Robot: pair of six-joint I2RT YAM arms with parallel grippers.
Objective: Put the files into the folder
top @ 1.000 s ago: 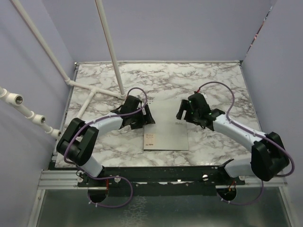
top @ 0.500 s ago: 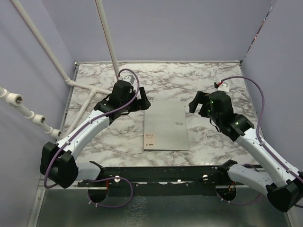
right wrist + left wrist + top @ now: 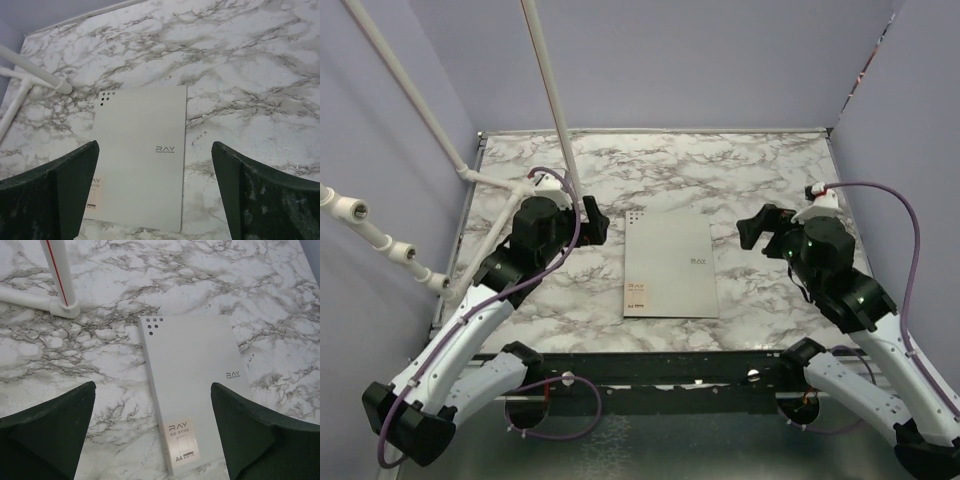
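The grey folder (image 3: 670, 264) lies shut and flat on the marble table, its reddish label at the near left corner. It also shows in the left wrist view (image 3: 195, 375) and the right wrist view (image 3: 140, 155). No white paper sheets show in any view. My left gripper (image 3: 590, 222) hangs open and empty above the table, left of the folder's far end. My right gripper (image 3: 760, 230) hangs open and empty to the folder's right. Both are raised well clear of the folder.
A white pipe frame (image 3: 510, 195) stands on the table's far left, with a slanted upright (image 3: 548, 90) rising by the left arm. Purple walls (image 3: 670, 60) close in the table on three sides.
Both arms have lifted up and drawn back from the folder's far corners, the left one to the left and the right one to the right. The folder has not moved.
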